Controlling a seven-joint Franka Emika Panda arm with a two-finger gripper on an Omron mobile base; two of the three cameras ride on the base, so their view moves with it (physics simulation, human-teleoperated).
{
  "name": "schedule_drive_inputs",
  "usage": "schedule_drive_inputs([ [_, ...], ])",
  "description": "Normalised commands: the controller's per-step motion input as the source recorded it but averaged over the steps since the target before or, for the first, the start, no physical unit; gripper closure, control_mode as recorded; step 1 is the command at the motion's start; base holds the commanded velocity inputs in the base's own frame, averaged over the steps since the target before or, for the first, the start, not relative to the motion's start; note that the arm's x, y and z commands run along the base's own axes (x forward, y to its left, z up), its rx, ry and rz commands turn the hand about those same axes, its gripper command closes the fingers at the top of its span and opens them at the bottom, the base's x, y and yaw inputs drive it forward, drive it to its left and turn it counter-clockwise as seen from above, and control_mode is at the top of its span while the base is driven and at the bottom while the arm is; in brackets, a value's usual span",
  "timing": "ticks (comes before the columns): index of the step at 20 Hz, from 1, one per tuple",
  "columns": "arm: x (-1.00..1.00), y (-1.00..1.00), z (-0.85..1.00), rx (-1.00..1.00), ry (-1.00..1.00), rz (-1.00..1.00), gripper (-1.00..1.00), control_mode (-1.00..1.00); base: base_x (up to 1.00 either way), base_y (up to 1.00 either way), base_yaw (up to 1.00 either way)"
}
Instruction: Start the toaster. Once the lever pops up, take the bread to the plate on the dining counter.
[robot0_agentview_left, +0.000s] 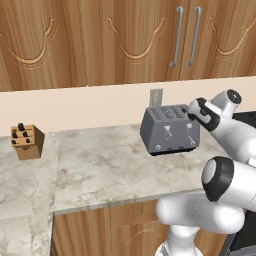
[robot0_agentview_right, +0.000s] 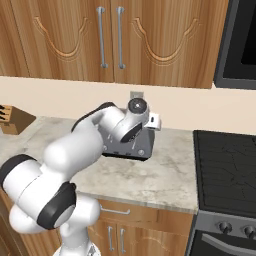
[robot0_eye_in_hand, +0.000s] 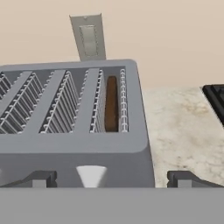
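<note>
A boxy grey metal four-slot toaster (robot0_agentview_left: 169, 129) stood on the pale marbled stone table (robot0_agentview_left: 100, 170), close to the cream back wall and just in front of a grey wall outlet (robot0_agentview_left: 156, 97). A thin dark-brown slice of bread (robot0_eye_in_hand: 111, 104) sat upright in the toaster's right-most slot, seen from the hand camera, its top edge below the rim. The white robot arm's claw (robot0_eye_in_hand: 111, 179) hovered above the toaster's front edge, its two dark fingertips (robot0_eye_in_hand: 39, 179) spread wide, one to each side of a pale lever (robot0_eye_in_hand: 91, 175), gripping nothing. From the left base camera, two pale levers showed on the toaster's front face. A wooden knife block (robot0_agentview_left: 27, 141) with black handles stood well apart at the table's left end. A black stovetop (robot0_agentview_right: 227, 170) lay to the toaster's right, wooden cabinets (robot0_agentview_left: 125, 40) hanging above.
</note>
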Motion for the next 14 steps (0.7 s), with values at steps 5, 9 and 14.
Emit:
schedule_drive_inputs([
  [5, 0.02, 0.08, 0.16, 0.0, -0.08, -0.04, -1.0, -1.0, 0.0, 0.0, 0.0],
  [9, 0.04, 0.1, 0.14, 0.0, -0.04, -0.04, -1.0, -1.0, 0.0, 0.0, 0.0],
  [14, 0.07, 0.07, 0.0, 0.0, -0.01, -0.01, -1.0, -1.0, 0.0, 0.0, 0.0],
])
